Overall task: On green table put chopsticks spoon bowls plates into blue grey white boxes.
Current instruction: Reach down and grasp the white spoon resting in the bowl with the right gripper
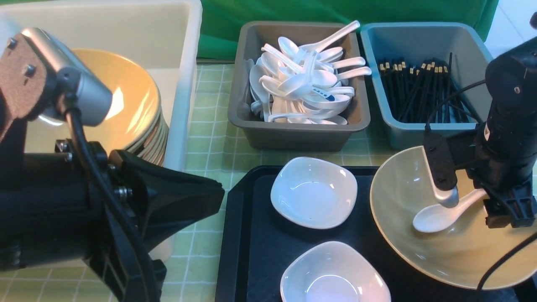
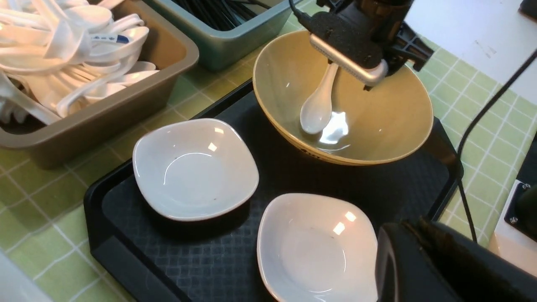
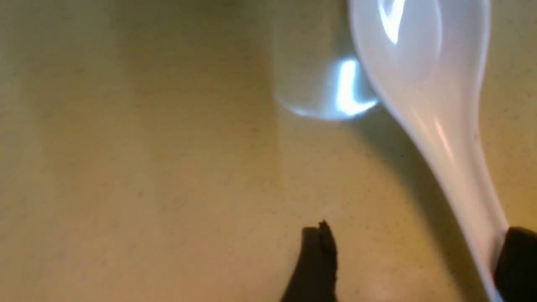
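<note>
A white spoon [image 1: 436,216] [image 3: 423,84] lies inside the big yellow bowl [image 1: 419,251] [image 2: 377,138] at the right end of the black tray [image 1: 251,235]. My right gripper [image 3: 417,256] is down in that bowl and open. The spoon's handle runs between its fingers, against one finger [image 3: 518,264]. Two white square plates [image 1: 314,193] [image 1: 335,277] sit on the tray. My left gripper [image 1: 218,188] [image 2: 396,239] is shut and empty, hovering at the tray's near left side.
Behind the tray, a grey box [image 1: 293,136] holds several white spoons and a blue box [image 1: 402,134] holds black chopsticks. A white box [image 1: 184,63] at the far left holds a stack of yellow bowls [image 1: 134,105]. A cable [image 2: 482,121] crosses the green table.
</note>
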Tool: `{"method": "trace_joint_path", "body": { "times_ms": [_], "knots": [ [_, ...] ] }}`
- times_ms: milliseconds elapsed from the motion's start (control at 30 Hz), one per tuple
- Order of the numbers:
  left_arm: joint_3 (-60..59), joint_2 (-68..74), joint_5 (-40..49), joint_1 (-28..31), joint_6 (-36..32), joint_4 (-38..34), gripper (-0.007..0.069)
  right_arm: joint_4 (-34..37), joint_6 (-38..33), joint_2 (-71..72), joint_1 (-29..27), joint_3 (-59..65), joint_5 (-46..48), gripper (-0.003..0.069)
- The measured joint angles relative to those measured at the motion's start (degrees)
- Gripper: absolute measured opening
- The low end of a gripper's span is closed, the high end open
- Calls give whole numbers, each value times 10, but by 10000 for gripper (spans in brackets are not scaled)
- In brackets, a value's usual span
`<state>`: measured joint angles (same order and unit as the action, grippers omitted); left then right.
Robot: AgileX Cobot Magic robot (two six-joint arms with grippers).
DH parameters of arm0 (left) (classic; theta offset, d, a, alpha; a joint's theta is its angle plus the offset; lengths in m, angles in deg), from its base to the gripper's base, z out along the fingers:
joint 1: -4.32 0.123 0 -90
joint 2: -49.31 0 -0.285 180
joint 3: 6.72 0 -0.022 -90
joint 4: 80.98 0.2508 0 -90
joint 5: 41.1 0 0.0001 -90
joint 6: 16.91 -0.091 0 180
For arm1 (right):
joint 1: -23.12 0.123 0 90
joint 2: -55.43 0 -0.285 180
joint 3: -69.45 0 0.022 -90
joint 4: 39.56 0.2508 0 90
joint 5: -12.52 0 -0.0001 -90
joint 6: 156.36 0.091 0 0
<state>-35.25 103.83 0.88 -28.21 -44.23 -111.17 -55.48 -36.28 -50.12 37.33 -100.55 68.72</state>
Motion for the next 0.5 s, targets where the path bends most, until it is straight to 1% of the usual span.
{"method": "trace_joint_path", "body": {
  "times_ms": [200,500],
  "knots": [
    [0,0,11,0,0,0,-2,-2,14,-29,-4,0,-20,539],
    [0,0,24,0,2,-2,-2,-2,15,-21,-3,0,-21,539]
  ]
}}
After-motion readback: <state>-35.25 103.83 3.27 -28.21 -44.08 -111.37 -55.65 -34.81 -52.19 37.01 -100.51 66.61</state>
